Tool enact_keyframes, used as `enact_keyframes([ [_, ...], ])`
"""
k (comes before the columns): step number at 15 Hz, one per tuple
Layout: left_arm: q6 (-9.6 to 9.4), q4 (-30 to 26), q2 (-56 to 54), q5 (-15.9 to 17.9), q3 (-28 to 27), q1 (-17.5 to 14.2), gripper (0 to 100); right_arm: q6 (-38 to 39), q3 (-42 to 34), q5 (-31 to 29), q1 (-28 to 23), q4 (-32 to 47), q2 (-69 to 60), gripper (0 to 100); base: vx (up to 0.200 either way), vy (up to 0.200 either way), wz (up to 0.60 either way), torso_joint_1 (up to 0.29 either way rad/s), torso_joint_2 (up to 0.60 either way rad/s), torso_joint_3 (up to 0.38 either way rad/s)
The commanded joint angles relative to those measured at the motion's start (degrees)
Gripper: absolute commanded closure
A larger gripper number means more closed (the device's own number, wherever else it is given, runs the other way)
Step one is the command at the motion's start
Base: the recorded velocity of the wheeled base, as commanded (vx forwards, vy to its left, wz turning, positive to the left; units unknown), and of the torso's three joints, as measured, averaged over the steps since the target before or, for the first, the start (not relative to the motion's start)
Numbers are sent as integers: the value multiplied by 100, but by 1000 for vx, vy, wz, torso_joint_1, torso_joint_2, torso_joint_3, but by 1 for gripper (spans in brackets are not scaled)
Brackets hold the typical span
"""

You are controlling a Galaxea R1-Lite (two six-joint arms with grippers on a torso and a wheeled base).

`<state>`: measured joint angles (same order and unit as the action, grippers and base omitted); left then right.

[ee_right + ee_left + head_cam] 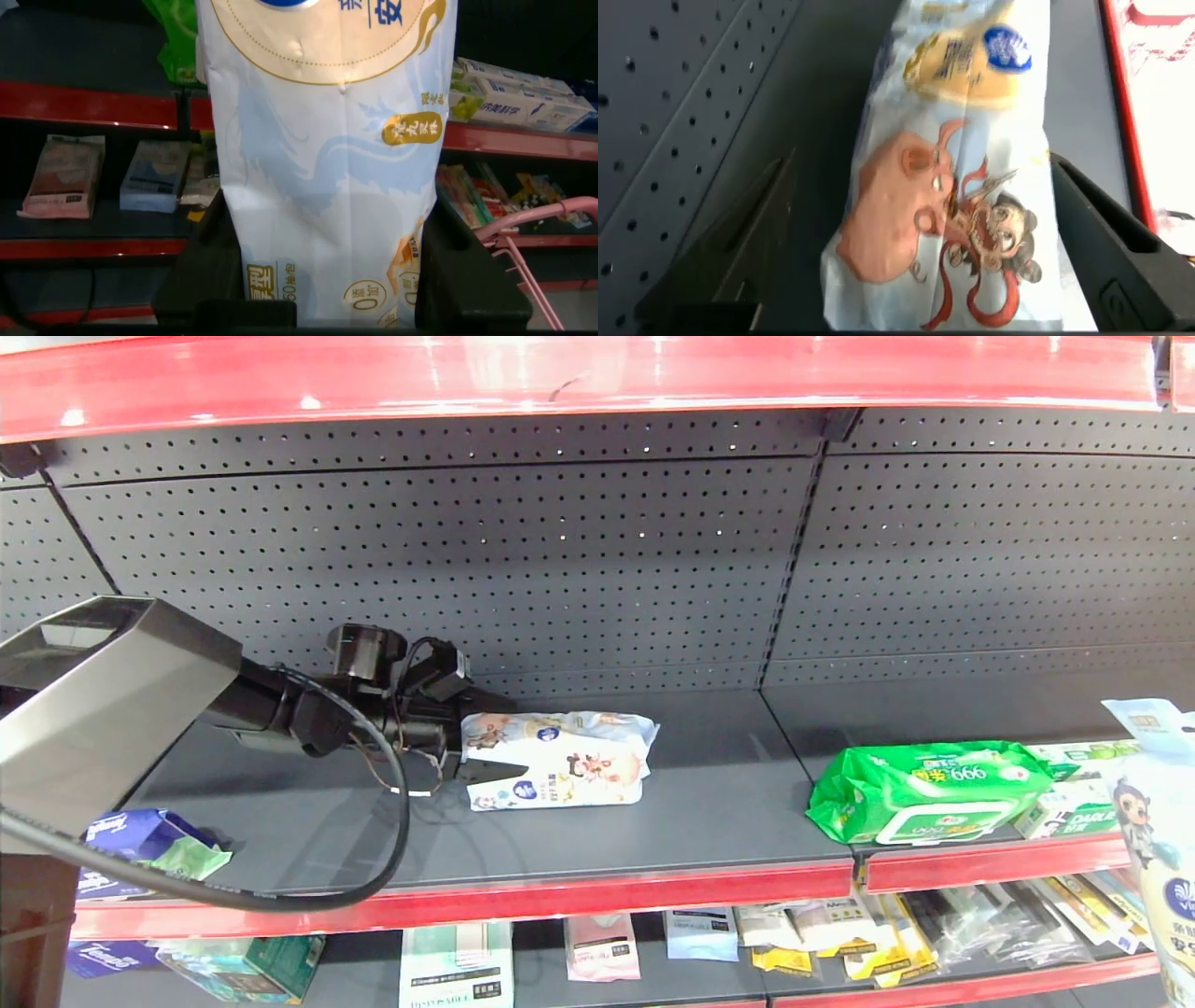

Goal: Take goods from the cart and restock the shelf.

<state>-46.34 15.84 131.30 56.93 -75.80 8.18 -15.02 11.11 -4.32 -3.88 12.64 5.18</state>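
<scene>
Head view: left hand [493,742] is straddling the pack [569,761], which is lying flat on the shelf [653,840]; bag [1158,840] is showing at the right edge. Left wrist: fingers [738,252] are standing released, one apart from the pack. Right wrist: right hand [322,233] is grasping the bag.

A shop aisle: a grey metal shelf [709,803] with perforated back panels [560,569] and red edge rails [560,896] carries sealed goods such as a green pack [924,789]. More packets [840,933] lie on the tier below, and a pink frame [547,213], likely a cart, stands nearby.
</scene>
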Motion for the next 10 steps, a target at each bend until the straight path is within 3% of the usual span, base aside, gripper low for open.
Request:
enact_keyframes([
  [1, 11, -2, 53, -42, -22, 8, 0, -1, -3, -8, 1, 1, 9, 100, 0, 0, 0, 0, 0, 0],
  [2, -7, 16, 71, -50, -40, 8, 0, -1, -3, -8, 1, 1, 9, 100, 0, 0, 0, 0, 0, 0],
  [3, -7, 16, 79, -50, -58, 8, 100, -1, -3, -8, 1, 1, 9, 100, 0, 0, 0, 0, 0, 0],
  [7, -77, -10, 18, 20, 30, 8, 100, -1, -12, -8, 1, 1, 9, 100, 0, 0, 0, 0, 0, 0],
  [10, -148, -19, -413, 99, 549, -18, 100, -1, -12, 1, 1, 1, 9, 100, 0, 0, 0, 0, 0, 0],
])
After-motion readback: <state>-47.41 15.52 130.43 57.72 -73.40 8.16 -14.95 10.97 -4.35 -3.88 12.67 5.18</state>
